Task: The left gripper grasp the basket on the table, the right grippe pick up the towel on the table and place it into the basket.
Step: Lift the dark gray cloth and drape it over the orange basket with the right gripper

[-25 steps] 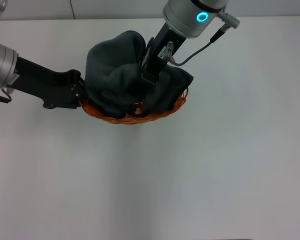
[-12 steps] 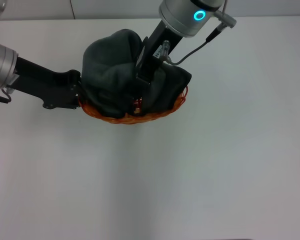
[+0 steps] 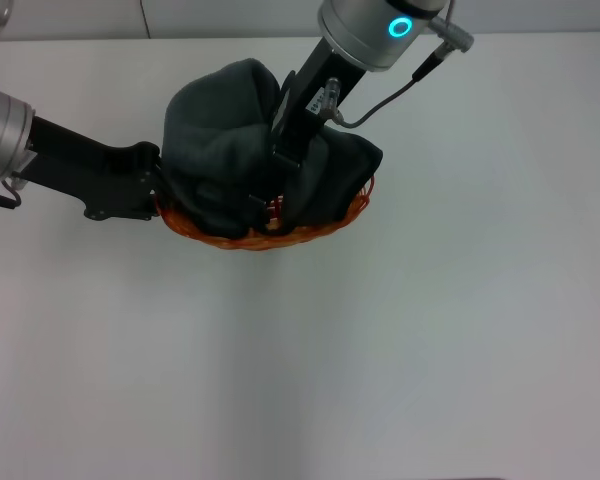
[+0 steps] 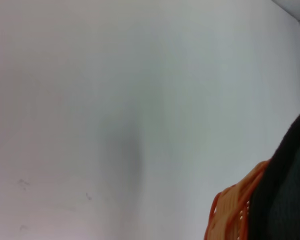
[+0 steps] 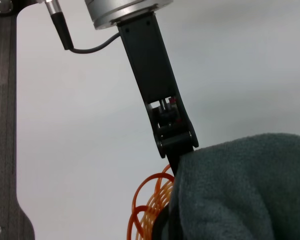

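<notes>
Towel (image 3: pixel 220 160) sits heaped in basket (image 3: pixel 270 236) at table's (image 3: pixel 430 330) far centre. Right gripper (image 3: pixel 265 205), buried in its folds directly above, jaw state unreadable. Left gripper (image 3: pixel 155 195) at basket's left rim; grip hidden.

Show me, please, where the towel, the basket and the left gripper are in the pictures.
towel (image 3: pixel 215 150): head view, on its raised grey fold.
basket (image 3: pixel 230 238): head view, on its orange front rim.
left gripper (image 3: pixel 152 185): head view, where its black claw meets the basket's side.
</notes>
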Tool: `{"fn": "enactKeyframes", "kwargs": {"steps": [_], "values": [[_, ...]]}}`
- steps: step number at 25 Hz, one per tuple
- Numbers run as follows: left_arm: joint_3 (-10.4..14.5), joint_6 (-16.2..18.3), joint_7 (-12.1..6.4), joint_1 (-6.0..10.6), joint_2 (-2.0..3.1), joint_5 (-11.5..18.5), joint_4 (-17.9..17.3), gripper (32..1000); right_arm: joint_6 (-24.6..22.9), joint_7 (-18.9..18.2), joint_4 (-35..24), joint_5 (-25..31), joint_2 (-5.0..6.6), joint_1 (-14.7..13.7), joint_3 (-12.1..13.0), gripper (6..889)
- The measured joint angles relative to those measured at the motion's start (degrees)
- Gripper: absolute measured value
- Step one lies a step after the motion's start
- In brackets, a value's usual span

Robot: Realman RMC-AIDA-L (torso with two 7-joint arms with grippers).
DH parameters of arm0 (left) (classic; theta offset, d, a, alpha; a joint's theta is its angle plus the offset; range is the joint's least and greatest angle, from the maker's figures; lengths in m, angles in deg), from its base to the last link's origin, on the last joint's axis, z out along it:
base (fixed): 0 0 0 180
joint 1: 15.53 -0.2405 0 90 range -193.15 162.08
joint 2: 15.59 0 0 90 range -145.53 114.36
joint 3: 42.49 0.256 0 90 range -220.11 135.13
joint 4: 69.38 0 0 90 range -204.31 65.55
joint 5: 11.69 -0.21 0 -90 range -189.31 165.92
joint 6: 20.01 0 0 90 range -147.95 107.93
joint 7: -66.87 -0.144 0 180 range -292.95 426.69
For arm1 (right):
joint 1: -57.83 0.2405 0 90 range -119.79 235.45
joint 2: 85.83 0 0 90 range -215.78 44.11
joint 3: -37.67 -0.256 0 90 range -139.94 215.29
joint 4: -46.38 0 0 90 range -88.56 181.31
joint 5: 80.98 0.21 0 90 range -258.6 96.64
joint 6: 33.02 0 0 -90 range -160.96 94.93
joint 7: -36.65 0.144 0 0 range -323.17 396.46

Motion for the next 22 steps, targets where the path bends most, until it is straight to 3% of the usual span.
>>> {"fn": "enactKeyframes", "kwargs": {"steps": [12, 22], "values": [[0.00, 0.00, -0.09, 0.00, 0.00, -0.10, 0.08, 112, 0.49, 0.00, -0.58, 0.00, 0.00, 0.02, 0.00, 872], [0.00, 0.00, -0.09, 0.00, 0.00, -0.10, 0.08, 112, 0.88, 0.14, -0.80, -0.30, 0.00, 0.07, 0.00, 865]]}}
